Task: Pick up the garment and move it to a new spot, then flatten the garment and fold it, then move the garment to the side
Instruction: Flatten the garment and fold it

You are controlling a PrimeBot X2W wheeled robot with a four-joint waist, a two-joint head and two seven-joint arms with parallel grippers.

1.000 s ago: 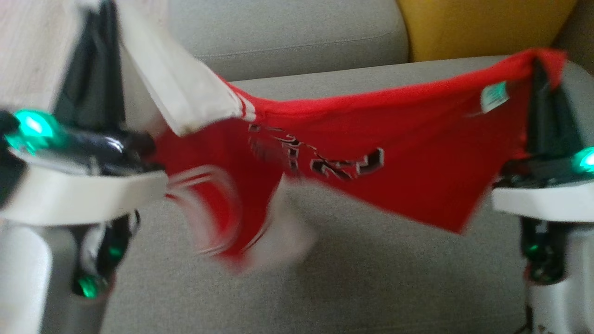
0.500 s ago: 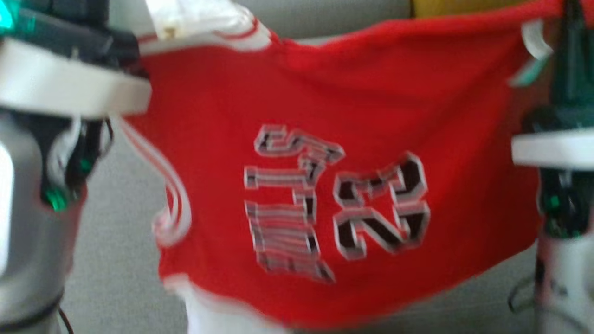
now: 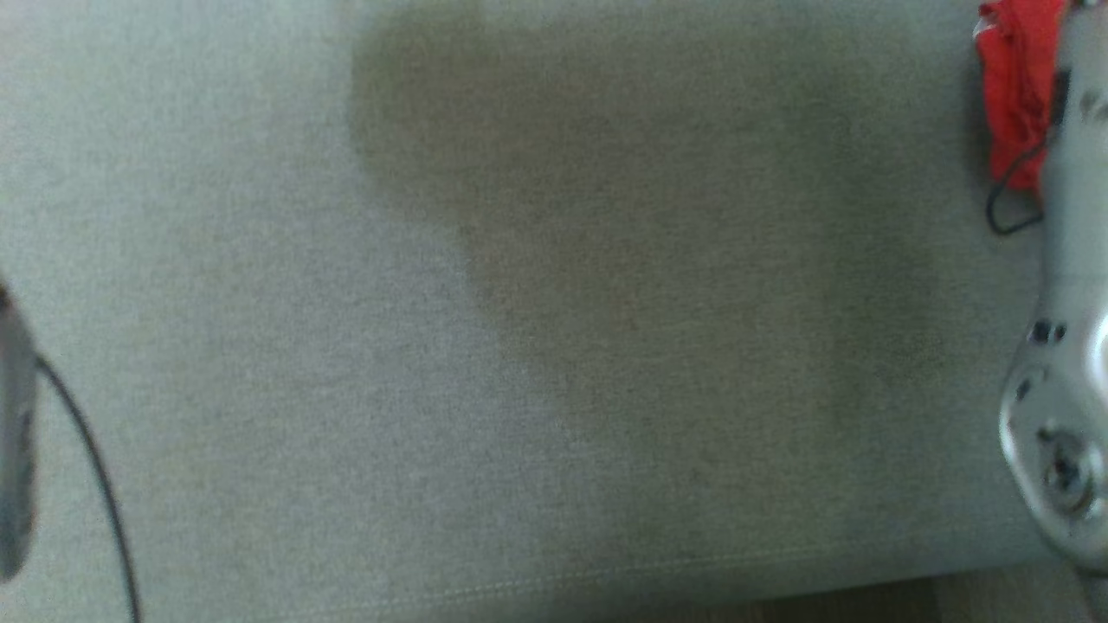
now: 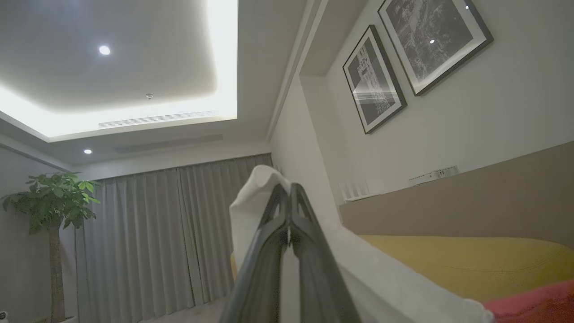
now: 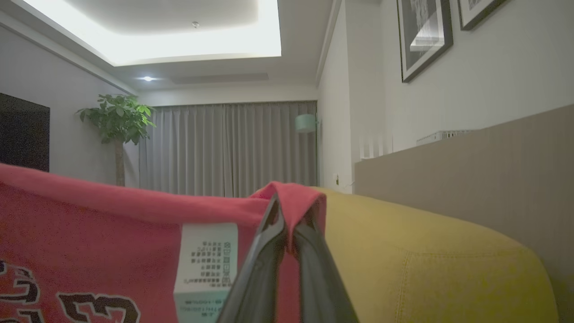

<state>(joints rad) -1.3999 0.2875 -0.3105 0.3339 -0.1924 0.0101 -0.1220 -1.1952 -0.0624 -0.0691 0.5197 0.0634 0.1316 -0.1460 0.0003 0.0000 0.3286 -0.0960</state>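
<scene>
Red jersey point(image 5: 89, 233), dual grip.
Left end effector point(image 4: 290, 197) clamps white trim point(image 4: 251, 211); right end effector point(image 5: 287, 220) clamps red edge point(image 5: 296, 197).

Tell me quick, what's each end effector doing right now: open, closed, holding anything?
Left end effector: closed, pinching a white part of the garment.
Right end effector: closed, pinching the garment's red edge near its label.

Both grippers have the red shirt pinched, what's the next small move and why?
Probably lower both toward the sofa seat to lay it flat: the left gripper is shut on the garment at its white part, the right gripper on its red edge, and it hangs spread between them.
</scene>
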